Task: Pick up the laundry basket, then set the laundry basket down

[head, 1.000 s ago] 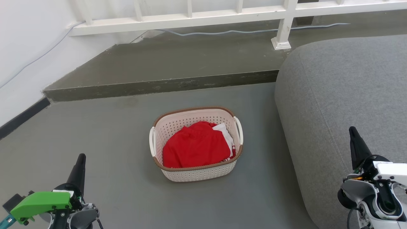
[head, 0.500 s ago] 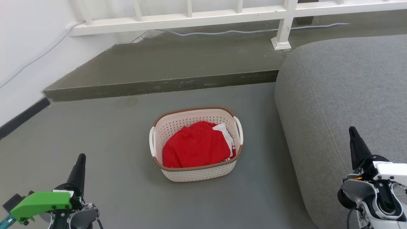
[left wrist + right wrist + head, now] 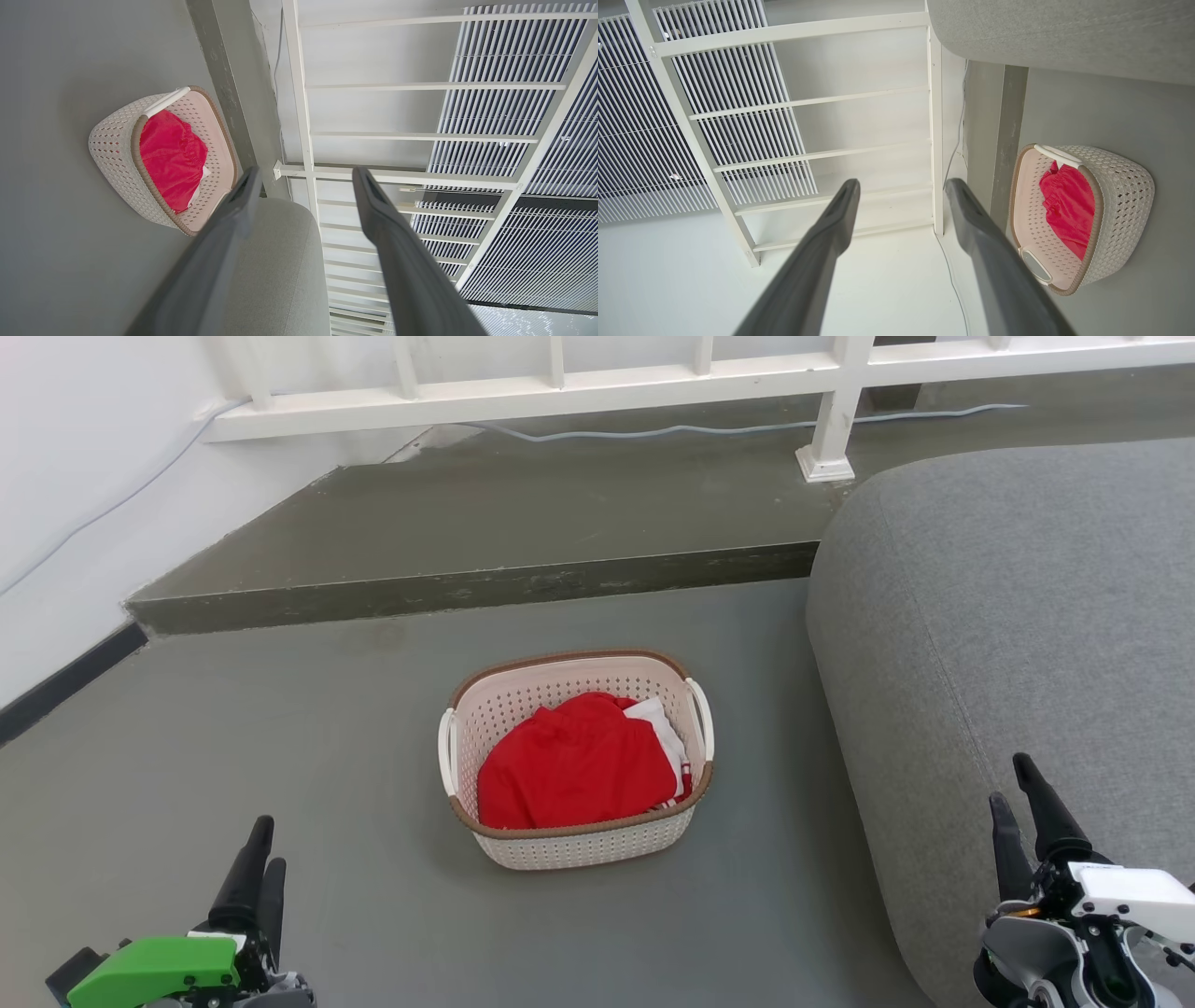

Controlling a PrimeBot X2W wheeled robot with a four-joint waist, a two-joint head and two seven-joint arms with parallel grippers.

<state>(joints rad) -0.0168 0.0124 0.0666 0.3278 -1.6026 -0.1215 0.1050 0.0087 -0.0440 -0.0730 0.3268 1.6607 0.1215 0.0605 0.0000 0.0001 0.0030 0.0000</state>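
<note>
1. And here it is: the small cream-white perforated plastic laundry basket with the brown woven-look rim is sitting upright on the flat grey floor, right in the middle of the scene.
2. A crumpled red garment is lying inside and covering most of the bottom. A white cloth is peeking out at the far right corner.
3. The left gripper is hanging at the near left with its two long dark fingers pointing away. The basket is lying farther off and to its right, well apart from it.
4. In the left wrist view those fingers are standing wide apart, with only empty space in the gap.
5. The right gripper is hovering at the near right, in front of the big rounded grey fabric sofa. The basket is lying to its left and somewhat farther, again well apart.
6. In the right wrist view its fingers are spreading just as wide and gripping nothing, and the basket is showing off to one side of them.
7. So the basket is resting between the two grippers and beyond both, and its two white side handles are facing left and right.
8. The sofa is standing near the basket's right side, not touching it.
9. Behind the basket a raised dark grey step is running across, with a white railing farther back.
</note>
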